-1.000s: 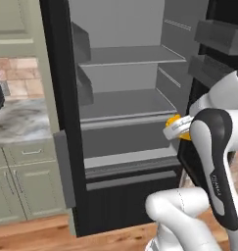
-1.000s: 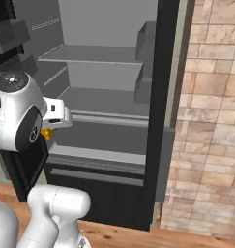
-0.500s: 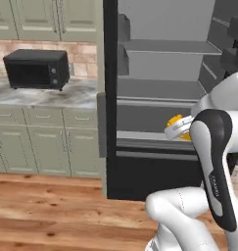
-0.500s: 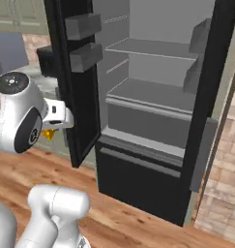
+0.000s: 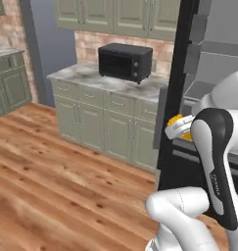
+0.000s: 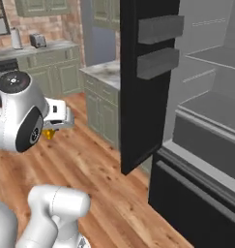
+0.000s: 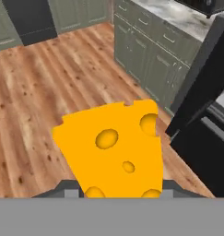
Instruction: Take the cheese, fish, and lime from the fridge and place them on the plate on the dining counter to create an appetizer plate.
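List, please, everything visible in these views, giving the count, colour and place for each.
cheese: one, yellow-orange with holes, held in the end effector
fridge: one, black with grey interior, door open, right of the cabinets
door bins: two, grey, on the open fridge door
toaster oven: one, black, on a marble counter
counters: two, grey-white marble over sage-green cabinets
floor: wood planks, brown
end effector: one, white, shut on the cheese
arm: one, white with dark joints
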Controlling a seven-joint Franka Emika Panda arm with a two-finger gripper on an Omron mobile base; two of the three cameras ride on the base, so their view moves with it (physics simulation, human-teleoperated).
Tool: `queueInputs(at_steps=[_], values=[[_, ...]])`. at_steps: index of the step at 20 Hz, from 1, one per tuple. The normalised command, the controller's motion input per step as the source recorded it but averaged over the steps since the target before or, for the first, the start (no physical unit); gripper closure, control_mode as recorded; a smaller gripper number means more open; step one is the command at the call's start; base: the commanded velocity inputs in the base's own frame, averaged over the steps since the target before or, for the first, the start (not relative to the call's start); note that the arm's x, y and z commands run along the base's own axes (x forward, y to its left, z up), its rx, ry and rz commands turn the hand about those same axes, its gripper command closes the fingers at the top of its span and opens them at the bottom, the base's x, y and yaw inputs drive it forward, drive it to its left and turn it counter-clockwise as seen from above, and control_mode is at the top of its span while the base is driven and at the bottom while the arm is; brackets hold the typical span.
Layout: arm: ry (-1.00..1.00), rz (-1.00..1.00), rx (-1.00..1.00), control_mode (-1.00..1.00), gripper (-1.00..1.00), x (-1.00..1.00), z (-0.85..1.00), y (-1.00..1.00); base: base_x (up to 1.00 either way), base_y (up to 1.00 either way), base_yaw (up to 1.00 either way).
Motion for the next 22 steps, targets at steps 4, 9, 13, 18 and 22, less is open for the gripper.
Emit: queueInputs(at_steps=[4,9,13,18,22], values=[[0.0,0.0,0.0,1.0,1.0,0.0,0.0,0.0,0.86,0.45,0.54],[0.0,0.0,0.0,1.0,1.0,0.0,0.0,0.0,1.0,0.6,0.41],[0.0,0.0,0.0,1.0,1.0,0.0,0.0,0.0,1.0,0.74,0.27],[0.0,0.0,0.0,1.0,1.0,0.0,0.0,0.0,1.0,0.84,0.19],[0.0,0.0,0.0,1.0,1.0,0.0,0.0,0.0,1.0,0.62,0.32]])
